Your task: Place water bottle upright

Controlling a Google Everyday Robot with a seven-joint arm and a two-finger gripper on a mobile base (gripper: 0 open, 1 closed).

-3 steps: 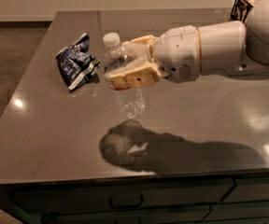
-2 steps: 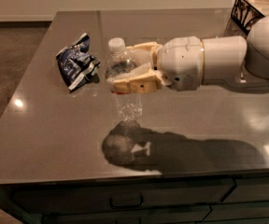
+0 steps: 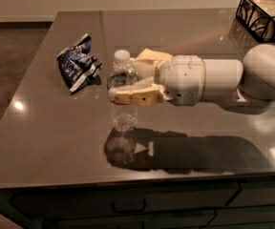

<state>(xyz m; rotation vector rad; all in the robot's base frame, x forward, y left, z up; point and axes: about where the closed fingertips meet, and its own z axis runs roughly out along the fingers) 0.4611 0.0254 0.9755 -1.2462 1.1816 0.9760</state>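
The gripper point(image 3: 124, 80) is clasping the upright water bottle point(image 3: 125, 116) between closed fingers, nearer the desk's point(image 3: 56, 142) left edge.

White cylindrical arm point(image 3: 218, 80), tan-fingered hand point(image 3: 123, 78) at its tip, over the table point(image 3: 56, 142)

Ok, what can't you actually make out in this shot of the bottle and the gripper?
All in the camera view:
1. The water bottle's middle: covered by the gripper's near finger, clamped on it.
2. Whether the bottle's base touches the table: it blurs into its reflection.
3. The snack bag's print: too small to read.
4. The wire basket, top right: cut by the frame edges.
5. The arm: runs off the right edge.
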